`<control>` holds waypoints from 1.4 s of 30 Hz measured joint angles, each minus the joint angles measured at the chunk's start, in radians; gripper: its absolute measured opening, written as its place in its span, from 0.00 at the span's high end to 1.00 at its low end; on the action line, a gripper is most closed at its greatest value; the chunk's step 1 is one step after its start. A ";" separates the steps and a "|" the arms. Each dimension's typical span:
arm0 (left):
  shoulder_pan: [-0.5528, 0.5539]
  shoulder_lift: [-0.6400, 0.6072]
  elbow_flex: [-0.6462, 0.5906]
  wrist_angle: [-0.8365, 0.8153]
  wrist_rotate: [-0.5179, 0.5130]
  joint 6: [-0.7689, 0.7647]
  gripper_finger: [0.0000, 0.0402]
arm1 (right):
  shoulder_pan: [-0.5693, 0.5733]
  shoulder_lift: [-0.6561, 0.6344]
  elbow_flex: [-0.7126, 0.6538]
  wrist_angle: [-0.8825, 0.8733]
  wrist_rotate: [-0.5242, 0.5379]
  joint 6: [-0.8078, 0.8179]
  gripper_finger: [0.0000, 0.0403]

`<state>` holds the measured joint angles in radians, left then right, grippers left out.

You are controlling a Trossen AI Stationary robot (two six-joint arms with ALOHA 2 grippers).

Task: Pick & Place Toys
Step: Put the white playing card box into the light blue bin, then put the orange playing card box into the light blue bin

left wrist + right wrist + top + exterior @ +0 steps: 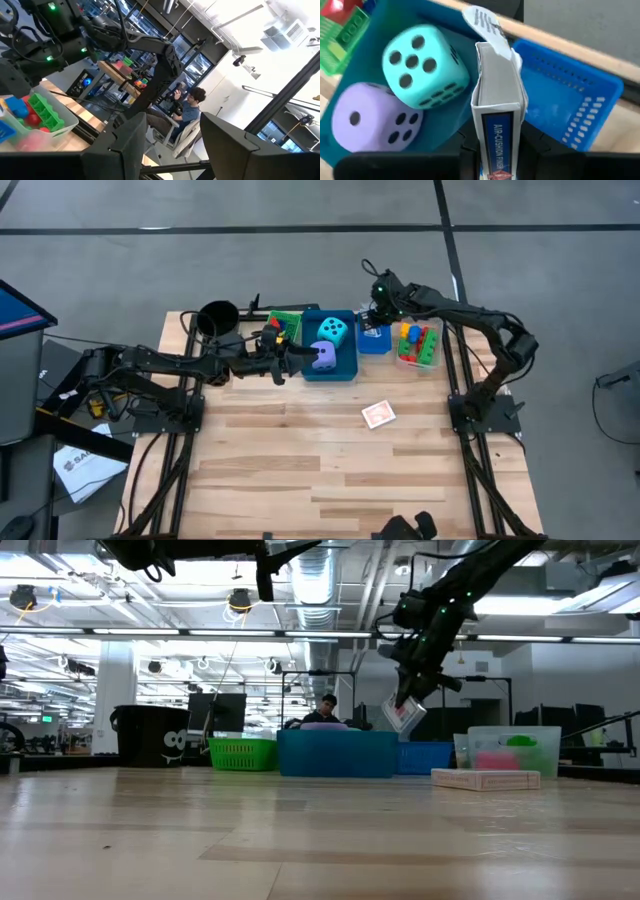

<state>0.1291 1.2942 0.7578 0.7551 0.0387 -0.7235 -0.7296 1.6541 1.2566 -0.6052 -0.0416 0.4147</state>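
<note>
My right gripper (378,315) hangs over the far side of the table, shut on a playing-card box (497,100) whose top flap is open. Below it are a small blue basket (570,105) and a blue bin (330,345). The bin holds a cyan dotted die (422,65) and a purple die (372,120). My left gripper (287,362) stands open and empty at the blue bin's left edge, pointing slightly upward. Another card box (378,414) lies flat on the table. My right gripper pinches the card box between its two fingers by its broad faces, at the closed end (496,137). The fingers slant down from above. The box is lifted clear of the bins (405,712), tilted, its open flap end pointing away from the gripper.
A green bin (285,325) and a black cup (217,318) stand left of the blue bin. A clear bin (418,345) with red, green, yellow and blue bricks stands to its right. A person sits beyond the table's far edge (325,710). Bare wood fills the near half (330,480).
</note>
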 joint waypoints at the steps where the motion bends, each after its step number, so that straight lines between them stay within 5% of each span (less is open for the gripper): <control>1: 0.000 0.000 0.000 0.000 0.000 0.000 0.55 | -0.002 0.002 0.000 -0.004 -0.003 0.002 0.84; 32: 0.000 0.000 0.000 0.000 0.000 0.000 0.55 | -0.055 0.003 -0.001 -0.113 -0.049 0.004 0.77; 42: 0.000 0.000 0.000 0.000 0.000 0.000 0.55 | -0.055 0.002 -0.002 -0.112 -0.066 0.004 0.66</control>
<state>0.1291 1.2945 0.7578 0.7555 0.0383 -0.7233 -0.7846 1.6566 1.2549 -0.7174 -0.1078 0.4191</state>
